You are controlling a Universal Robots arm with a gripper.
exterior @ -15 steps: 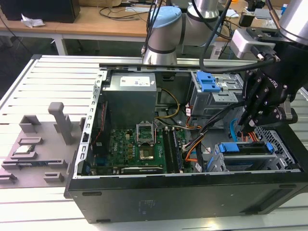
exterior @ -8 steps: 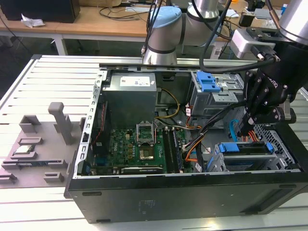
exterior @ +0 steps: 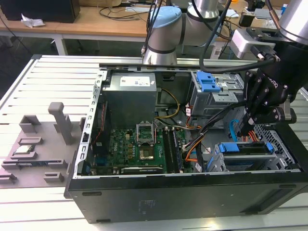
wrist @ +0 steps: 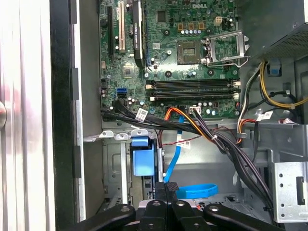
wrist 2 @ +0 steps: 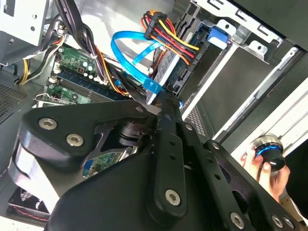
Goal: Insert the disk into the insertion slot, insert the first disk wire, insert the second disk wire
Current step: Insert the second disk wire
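Note:
The disk [exterior: 243, 149] in its blue frame sits inside the insertion slot [exterior: 281, 144], the low grey perforated cage at the exterior view's right. Its blue frame tab [wrist: 143, 161] shows in the first wrist view. A red, yellow and black wire bundle [wrist 2: 166, 31] ends in a black plug against the disk's end. The second disk wire [wrist 2: 127, 53], a flat blue cable, loops beside it. My gripper [wrist: 166, 188] hangs just above the disk's end, shut on the blue wire's dark plug end, from which the blue cable [wrist: 172, 166] runs out. In the exterior view the gripper [exterior: 247, 126] stands next to the blue wire [exterior: 234, 129].
The open case holds the motherboard [exterior: 139, 147], the power supply [exterior: 130, 98] and a taller cage with a blue latch [exterior: 208, 82]. Black cable bundles [wrist: 211, 139] cross beside the slot. A person's hand [wrist 2: 264, 166] holds a round knob outside the case. Grey fixtures [exterior: 43, 144] lie on the table.

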